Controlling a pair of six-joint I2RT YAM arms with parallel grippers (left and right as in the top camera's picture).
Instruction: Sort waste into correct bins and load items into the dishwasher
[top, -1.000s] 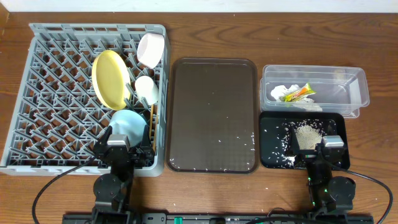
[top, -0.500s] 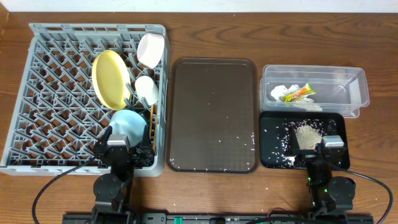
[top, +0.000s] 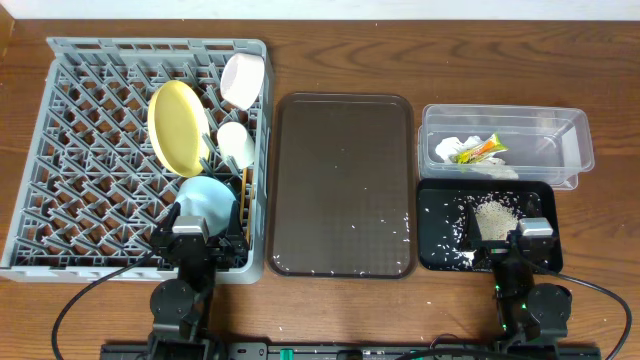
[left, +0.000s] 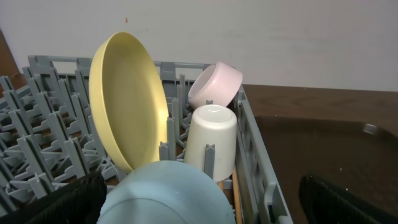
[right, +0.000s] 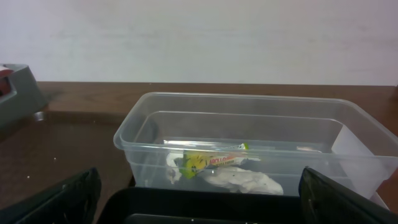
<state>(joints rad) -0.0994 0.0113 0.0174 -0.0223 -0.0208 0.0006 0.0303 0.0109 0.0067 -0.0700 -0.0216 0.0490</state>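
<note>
The grey dishwasher rack (top: 100, 150) holds a yellow plate (top: 178, 125) on edge, a light-blue bowl (top: 207, 200), a white cup, a pale-pink cup and chopsticks (top: 246, 198). My left gripper (top: 198, 226) stands open at the rack's near edge. In the left wrist view its fingers (left: 62, 202) sit either side of the bowl (left: 168, 193), with the plate (left: 127, 102) and a cup (left: 211, 140) behind. The clear tub (top: 505, 145) holds the napkin (right: 245, 182) and wrapper (right: 211, 162). The black tray (top: 440, 215) holds rice scraps (top: 490, 215). My right gripper (top: 530, 233) hangs open over its near end.
A large dark-brown serving tray (top: 343, 185) lies between the rack and the bins, with a few whitish grains along its near and right edges. Bare wooden table runs behind everything, up to a white wall.
</note>
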